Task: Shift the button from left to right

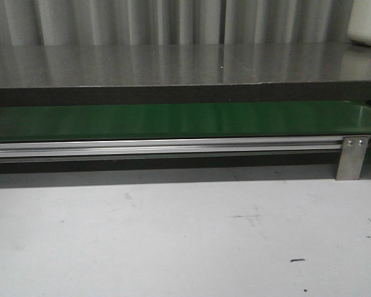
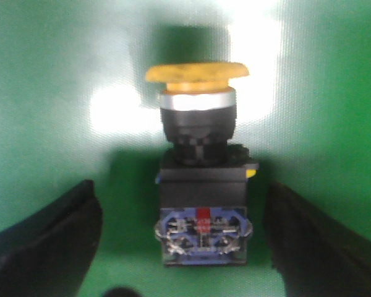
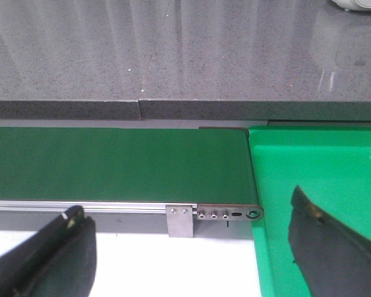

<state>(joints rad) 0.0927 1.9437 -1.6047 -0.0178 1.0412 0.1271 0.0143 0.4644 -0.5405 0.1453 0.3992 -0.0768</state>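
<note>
1. The button (image 2: 201, 167) rests on the green belt (image 2: 43, 93), orange-yellow cap over a black body; a blue terminal block faces the left wrist camera.
2. The left gripper (image 2: 185, 247) has its jaws apart, one black finger (image 2: 46, 247) on each side of the button, neither touching it.
3. The right gripper (image 3: 191, 247) also has its jaws apart and holds nothing. It hangs over the belt's end, where a green tray (image 3: 321, 167) adjoins.
4. In the front view, the belt (image 1: 173, 120) runs above an aluminium rail (image 1: 161, 147), behind the white tabletop (image 1: 173, 235). Neither arm shows there.
</note>
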